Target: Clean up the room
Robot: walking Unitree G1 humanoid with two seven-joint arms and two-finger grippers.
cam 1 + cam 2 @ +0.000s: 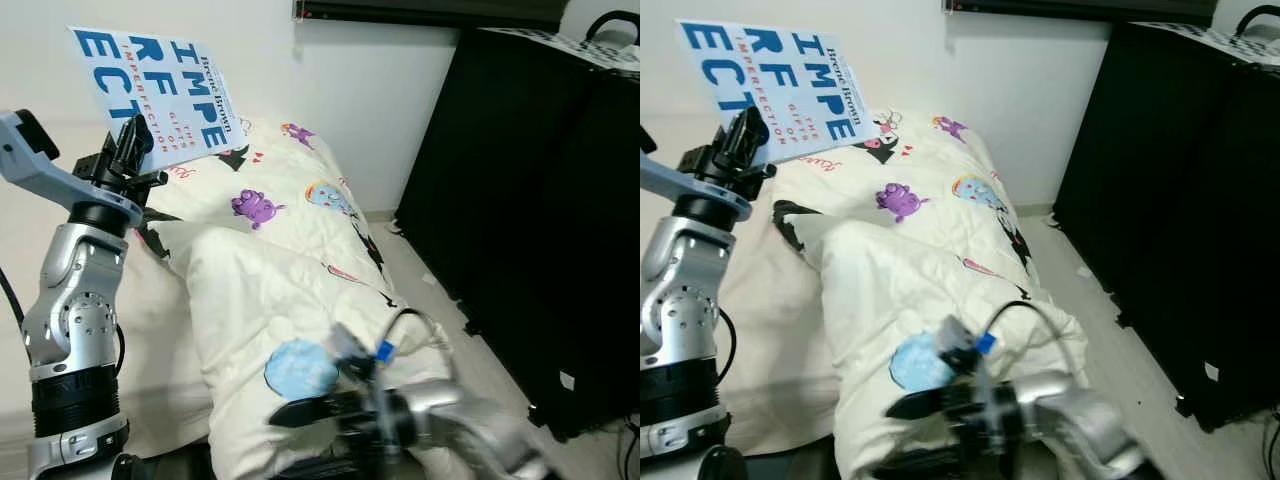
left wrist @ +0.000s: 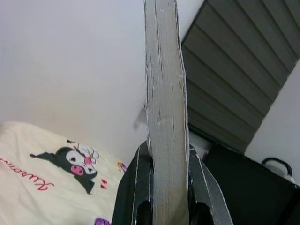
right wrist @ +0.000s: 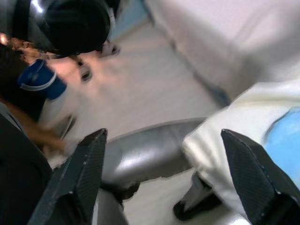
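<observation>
The book [image 1: 150, 85] was held aloft at ten o'clock, clamped edge-on in the left end effector [image 1: 128, 150] above the bed [image 1: 60, 230]. It should be kept clenched and level until a shelf is found. The quilt [image 1: 290, 270] lay bunched beneath. The right end effector [image 3: 164, 178] was spread wide at six o'clock, grasping nothing. A black cabinet [image 1: 530, 200] crowded three o'clock.

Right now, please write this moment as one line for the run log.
left tool: shut on book, raised above bed | right tool: open, empty, low beside cartoon-print blanket | black cabinet: right of bed
</observation>
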